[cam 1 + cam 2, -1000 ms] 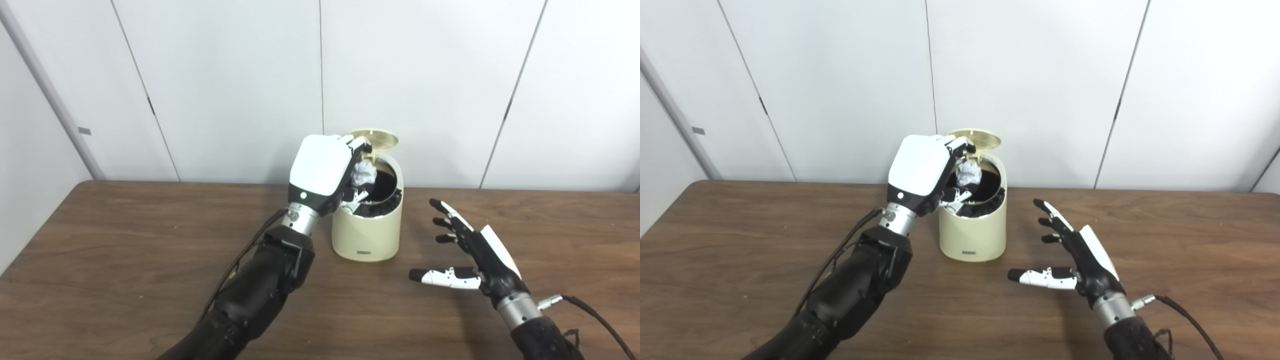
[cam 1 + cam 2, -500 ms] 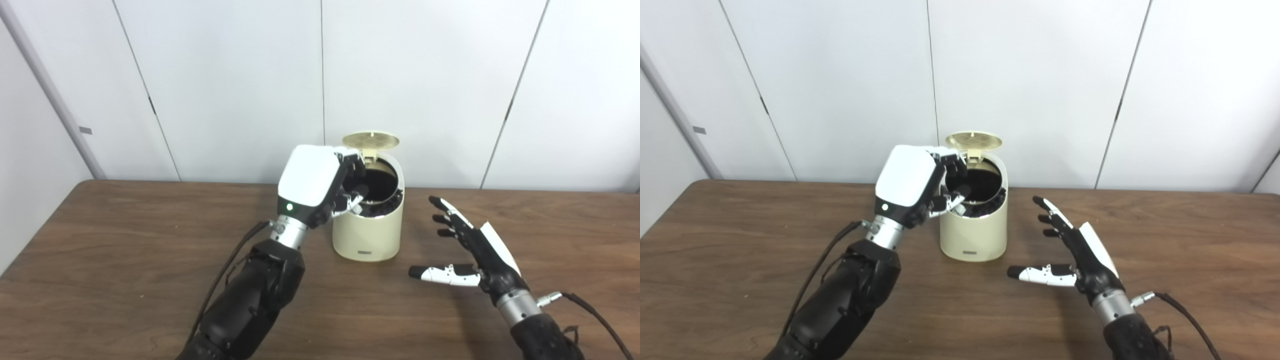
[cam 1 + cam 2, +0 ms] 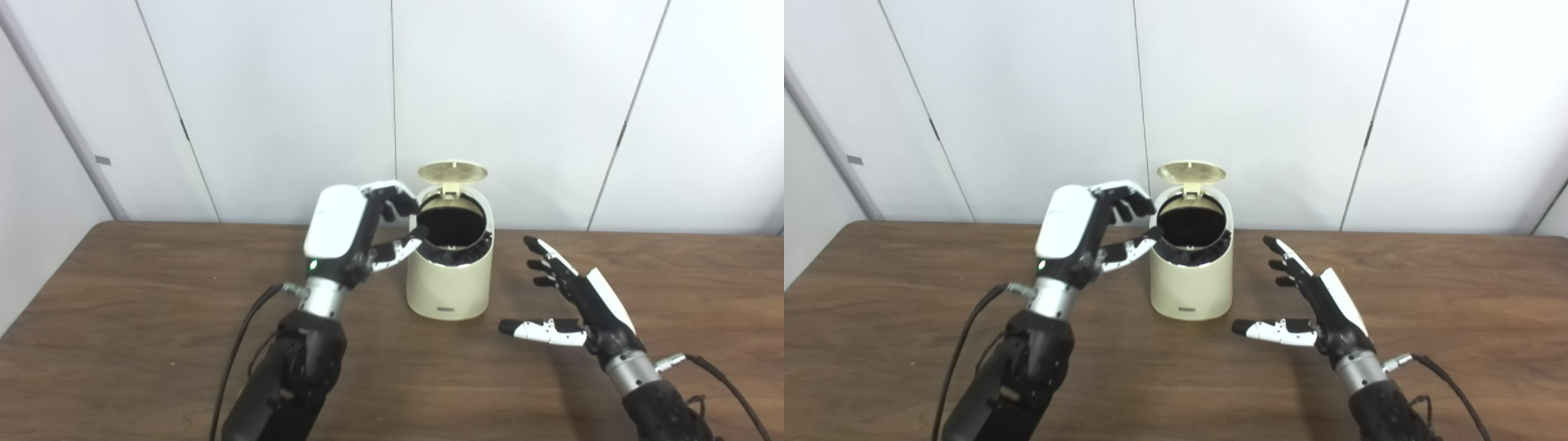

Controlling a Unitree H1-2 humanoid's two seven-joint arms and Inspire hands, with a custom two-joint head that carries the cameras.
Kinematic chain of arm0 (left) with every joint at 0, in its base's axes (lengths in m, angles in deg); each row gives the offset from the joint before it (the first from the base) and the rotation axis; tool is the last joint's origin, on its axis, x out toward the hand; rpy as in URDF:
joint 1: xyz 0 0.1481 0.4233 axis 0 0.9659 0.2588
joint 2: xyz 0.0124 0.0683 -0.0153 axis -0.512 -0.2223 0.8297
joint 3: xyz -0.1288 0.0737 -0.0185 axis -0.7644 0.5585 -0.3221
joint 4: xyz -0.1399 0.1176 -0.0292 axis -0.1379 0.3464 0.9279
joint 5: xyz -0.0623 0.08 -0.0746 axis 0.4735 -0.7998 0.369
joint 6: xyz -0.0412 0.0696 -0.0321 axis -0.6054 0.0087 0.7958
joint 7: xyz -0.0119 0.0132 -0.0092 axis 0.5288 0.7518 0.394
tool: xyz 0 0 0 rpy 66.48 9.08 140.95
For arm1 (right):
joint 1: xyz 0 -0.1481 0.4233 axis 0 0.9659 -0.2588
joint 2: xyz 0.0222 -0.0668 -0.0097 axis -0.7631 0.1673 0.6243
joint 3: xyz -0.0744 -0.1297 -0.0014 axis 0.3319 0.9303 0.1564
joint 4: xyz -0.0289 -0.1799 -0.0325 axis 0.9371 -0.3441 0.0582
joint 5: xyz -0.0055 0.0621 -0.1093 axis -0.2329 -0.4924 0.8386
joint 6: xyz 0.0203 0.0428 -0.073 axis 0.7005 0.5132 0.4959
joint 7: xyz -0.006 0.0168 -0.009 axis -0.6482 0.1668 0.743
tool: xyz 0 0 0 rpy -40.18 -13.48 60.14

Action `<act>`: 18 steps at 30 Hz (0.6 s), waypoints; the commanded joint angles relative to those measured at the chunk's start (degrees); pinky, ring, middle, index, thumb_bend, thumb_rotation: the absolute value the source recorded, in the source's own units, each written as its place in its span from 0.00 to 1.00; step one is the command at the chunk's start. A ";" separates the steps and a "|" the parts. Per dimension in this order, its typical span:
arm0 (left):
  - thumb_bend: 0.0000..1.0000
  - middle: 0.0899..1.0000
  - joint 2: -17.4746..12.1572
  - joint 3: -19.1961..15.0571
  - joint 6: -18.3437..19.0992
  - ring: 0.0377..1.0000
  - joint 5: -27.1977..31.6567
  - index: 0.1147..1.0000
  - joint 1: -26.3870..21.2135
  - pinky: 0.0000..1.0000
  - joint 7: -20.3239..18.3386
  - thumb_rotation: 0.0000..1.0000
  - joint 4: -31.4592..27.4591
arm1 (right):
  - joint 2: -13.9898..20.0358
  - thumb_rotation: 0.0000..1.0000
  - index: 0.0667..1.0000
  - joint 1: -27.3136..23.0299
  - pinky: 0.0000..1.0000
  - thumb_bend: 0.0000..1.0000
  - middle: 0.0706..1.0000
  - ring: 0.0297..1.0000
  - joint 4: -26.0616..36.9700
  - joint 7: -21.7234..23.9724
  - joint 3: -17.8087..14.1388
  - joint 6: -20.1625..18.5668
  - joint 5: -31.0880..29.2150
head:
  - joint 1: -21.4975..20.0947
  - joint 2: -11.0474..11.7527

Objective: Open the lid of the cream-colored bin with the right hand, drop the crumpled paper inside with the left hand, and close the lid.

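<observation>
While lid stands raised, bin between both hands, left hand fingers apart, right hand splayed.

Counter: dark brown wood-grain top, butted against a white panelled wall. Contents standing directly on it: one cream-colored bin, upright, near the back edge at centre, its lid raised, interior dark.
</observation>
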State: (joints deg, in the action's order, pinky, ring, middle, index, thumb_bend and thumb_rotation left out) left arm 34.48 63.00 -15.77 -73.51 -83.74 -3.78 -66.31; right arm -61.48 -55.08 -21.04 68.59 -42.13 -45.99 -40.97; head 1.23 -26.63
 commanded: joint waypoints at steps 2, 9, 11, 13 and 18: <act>0.71 0.65 1.91 -2.77 -3.29 0.58 6.26 0.66 1.55 0.45 0.82 0.15 -3.05 | 0.25 0.38 0.90 -2.99 0.77 0.81 0.93 0.87 0.45 -1.87 -0.77 4.75 -0.72 | -0.03 0.10; 0.70 0.79 4.17 -7.04 -8.86 0.70 18.42 0.83 8.45 0.54 -1.53 0.25 -4.61 | 1.14 0.39 0.89 -6.24 0.78 0.78 0.92 0.87 -0.12 -1.82 -1.50 5.60 -0.36 | -0.05 0.59; 0.68 0.80 4.04 -7.63 -10.05 0.71 21.25 0.85 10.30 0.55 -2.97 0.27 -4.83 | 1.45 0.40 0.90 -7.64 0.79 0.78 0.93 0.89 0.08 -1.88 -1.58 5.17 0.31 | -0.12 0.82; 0.68 0.80 3.77 -7.99 -11.27 0.72 23.13 0.85 11.79 0.58 -4.11 0.28 -4.65 | 1.98 0.41 0.90 -9.29 0.81 0.77 0.92 0.89 -0.39 -2.45 -1.48 6.13 1.54 | -0.35 1.02; 0.69 0.80 3.74 -8.79 -11.91 0.75 25.80 0.85 14.05 0.63 -6.19 0.29 -4.10 | 3.95 0.53 0.90 -13.63 0.92 0.78 0.92 0.96 -1.17 -3.23 -0.15 7.15 6.76 | -0.53 1.52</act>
State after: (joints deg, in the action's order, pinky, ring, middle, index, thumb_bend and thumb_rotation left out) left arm 38.38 54.50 -24.64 -48.14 -68.10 -9.56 -68.80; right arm -58.41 -65.35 -22.90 66.79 -42.11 -41.42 -35.04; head 0.70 -25.23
